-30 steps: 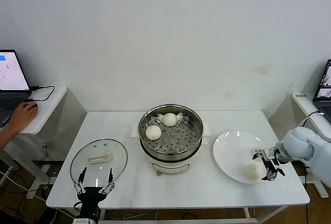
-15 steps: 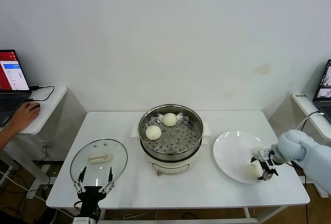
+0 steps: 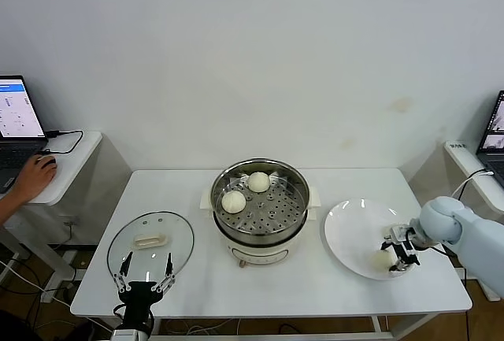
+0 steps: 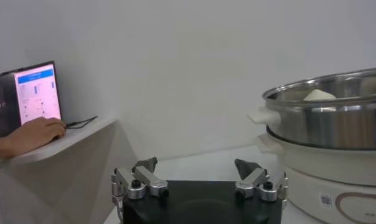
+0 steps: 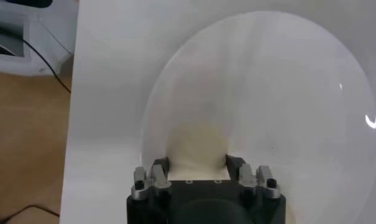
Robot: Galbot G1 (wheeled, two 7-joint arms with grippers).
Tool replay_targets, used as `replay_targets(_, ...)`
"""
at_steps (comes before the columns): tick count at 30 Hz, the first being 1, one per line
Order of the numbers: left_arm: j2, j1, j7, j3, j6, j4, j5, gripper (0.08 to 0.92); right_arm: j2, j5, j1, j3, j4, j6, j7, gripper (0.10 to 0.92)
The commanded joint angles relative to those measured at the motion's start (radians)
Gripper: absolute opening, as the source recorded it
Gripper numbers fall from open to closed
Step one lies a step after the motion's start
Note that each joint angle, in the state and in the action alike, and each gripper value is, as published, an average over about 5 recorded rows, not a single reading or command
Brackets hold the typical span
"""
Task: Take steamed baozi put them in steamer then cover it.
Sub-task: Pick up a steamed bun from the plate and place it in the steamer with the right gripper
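Two steamed baozi lie on the perforated tray of the steel steamer at the table's middle. Another pale baozi rests on the near right part of the white plate. My right gripper is down at that bun, its fingers pressing on both of its sides; in the head view the right gripper sits at the plate's right edge. The glass cover lies flat at the front left. My left gripper hangs open just in front of the cover, holding nothing; the left gripper faces the back wall.
A side table at the left carries a laptop and a person's hand. Another laptop stands on a stand at the far right. The plate reaches close to the table's front right edge.
My right gripper has dropped slightly onto the plate and its fingers have closed in around the baozi. The left arm and the cover have not moved.
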Motion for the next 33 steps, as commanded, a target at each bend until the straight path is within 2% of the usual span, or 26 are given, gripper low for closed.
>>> replay_targets(1,0.001,0.000,0.000,0.000,0.000,-0.002,0.000,0.823,-0.036,0.058,0.098,-0.017,0.034,-0.011,-0.014,0.551)
replay_targets(10,0.004,-0.005,0.001,0.003,0.000,-0.013,-0.004,0.823,-0.084,0.196,0.396,-0.119,0.092,-0.030,-0.042,0.543)
replay_targets(16,0.012,-0.004,0.002,0.001,-0.002,-0.020,-0.009,0.823,-0.039,0.283,0.650,-0.273,0.099,-0.040,-0.035,0.550)
replay_targets(25,0.013,-0.004,0.003,0.000,-0.002,-0.031,-0.012,0.823,0.191,0.407,0.983,-0.518,0.119,-0.064,0.023,0.550)
replay_targets(33,0.010,-0.005,0.001,-0.018,-0.005,-0.032,-0.019,0.823,0.404,0.481,1.000,-0.623,0.111,0.009,0.097,0.551)
